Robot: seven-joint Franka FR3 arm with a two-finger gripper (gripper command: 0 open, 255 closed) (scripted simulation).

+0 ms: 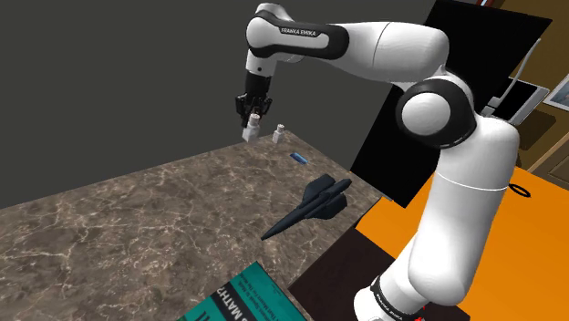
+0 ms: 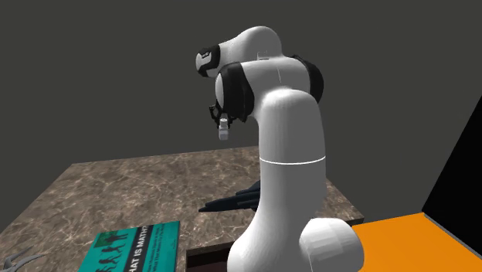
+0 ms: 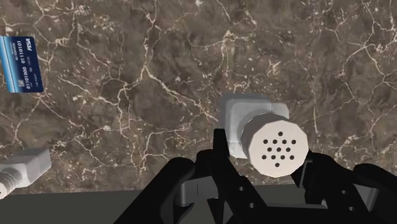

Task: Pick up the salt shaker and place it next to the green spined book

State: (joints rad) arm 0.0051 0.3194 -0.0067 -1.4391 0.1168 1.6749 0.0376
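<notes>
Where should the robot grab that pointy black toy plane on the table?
The toy plane lies flat on the table with its top free. It is probably best to come straight down and close the jaws across its slim body, ahead of the wide wings.

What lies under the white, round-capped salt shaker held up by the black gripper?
Bare brown marbled tabletop shows in the wrist view around the white salt shaker clasped in the gripper. The patch straight below is covered by the shaker and the fingers.

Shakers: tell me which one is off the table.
The held shaker, clasped by the end effector and raised above the tabletop; the other shaker stands on it.
</notes>
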